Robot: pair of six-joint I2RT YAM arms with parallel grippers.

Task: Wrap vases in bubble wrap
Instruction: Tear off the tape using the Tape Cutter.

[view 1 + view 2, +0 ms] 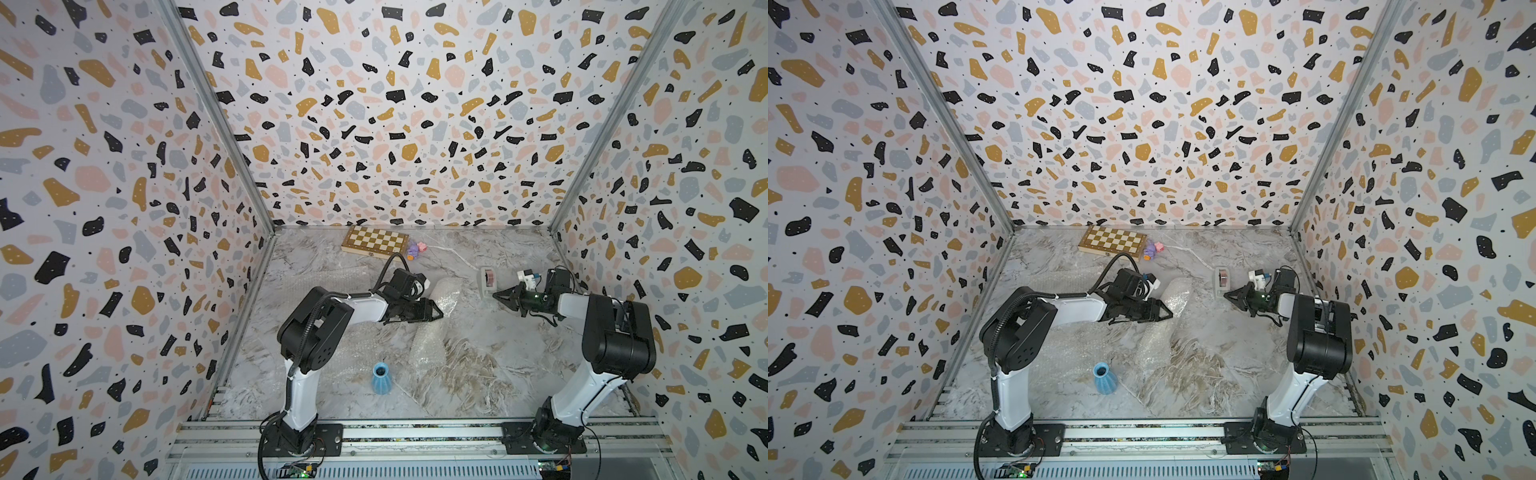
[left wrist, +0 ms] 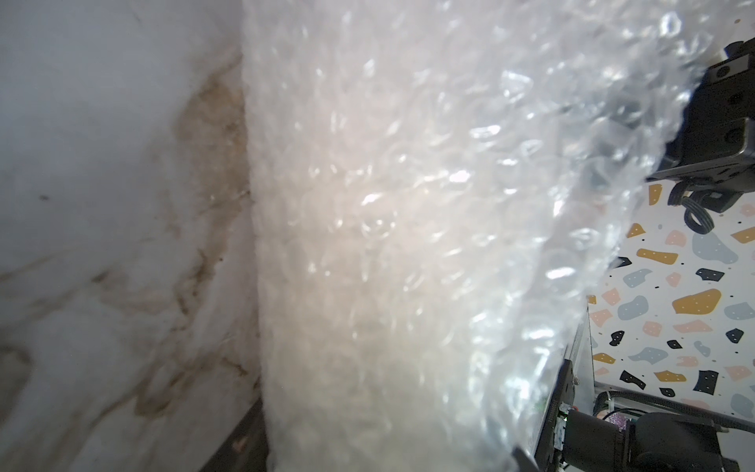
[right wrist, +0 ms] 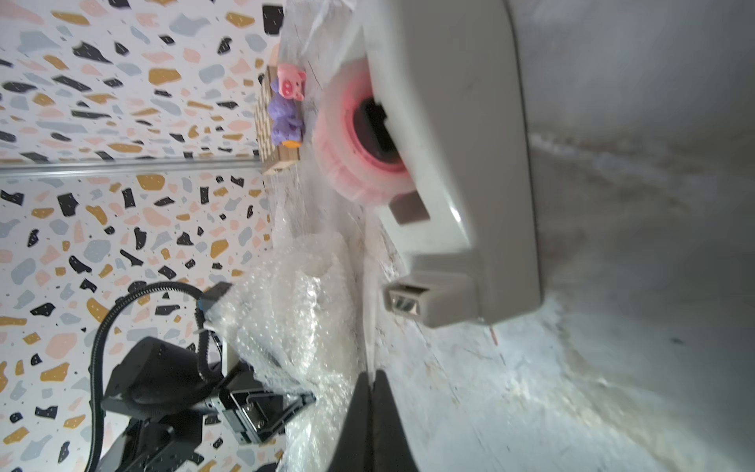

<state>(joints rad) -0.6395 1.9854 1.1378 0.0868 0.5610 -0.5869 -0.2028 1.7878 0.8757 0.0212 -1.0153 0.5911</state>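
Our left gripper clasps the bubble wrap round the white vase, lying one-to-seven o'clock. Our right gripper, clenched, sits at its three o'clock beside the tape dispenser.

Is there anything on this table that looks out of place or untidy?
Yes. A chessboard and small toys lie at the far end, unrelated to wrapping. One bubble wrap sheet lies crumpled mid-table, and the blue vase stands bare near the front.
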